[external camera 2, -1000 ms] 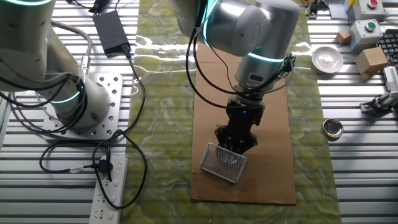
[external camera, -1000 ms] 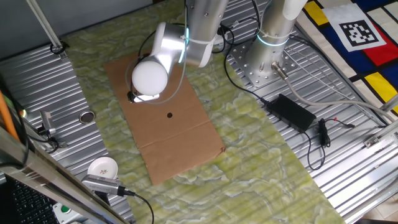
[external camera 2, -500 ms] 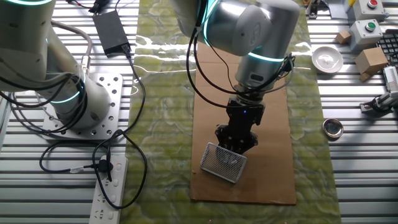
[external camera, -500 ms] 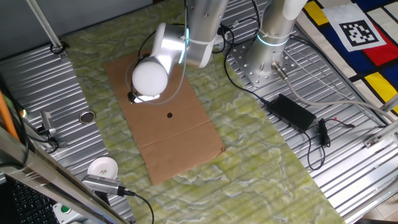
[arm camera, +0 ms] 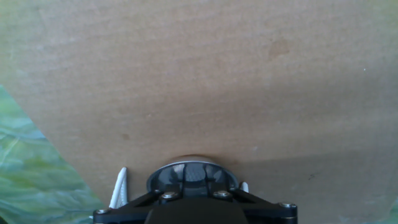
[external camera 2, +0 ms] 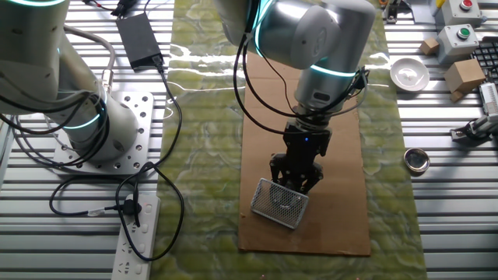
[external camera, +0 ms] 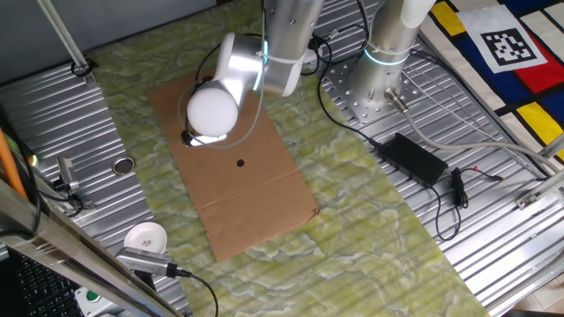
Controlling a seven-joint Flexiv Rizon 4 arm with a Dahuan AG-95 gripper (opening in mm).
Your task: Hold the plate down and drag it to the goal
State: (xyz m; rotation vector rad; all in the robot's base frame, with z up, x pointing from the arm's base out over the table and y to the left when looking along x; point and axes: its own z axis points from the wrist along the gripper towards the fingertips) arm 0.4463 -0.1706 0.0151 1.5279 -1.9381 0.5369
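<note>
**Arm pressing down on cardboard; plate under the tool tip**

Green patterned mat (external camera: 370,220) covers the table; a cardboard sheet (external camera 2: 342,179) lies on it, likely as a low-friction sliding surface. A dark dot (external camera: 241,162) is marked on the cardboard, probably the goal.

The arm (external camera 2: 311,39) is tilted over the sheet, well off straight down. The gripper (external camera 2: 297,177) sits low, next to a mesh panel (external camera 2: 280,204) that appears mounted on the hand.

Hand view: the plate (arm camera: 191,172) shows as a shiny rimmed disc directly below the gripper, flat on the cardboard, mostly hidden by the black tool body. Contact looks likely, not confirmed. Finger spacing: slightly open.

Off to the side, uninvolved: white cup (external camera 2: 409,73), darker metal disc (external camera 2: 416,160).
</note>
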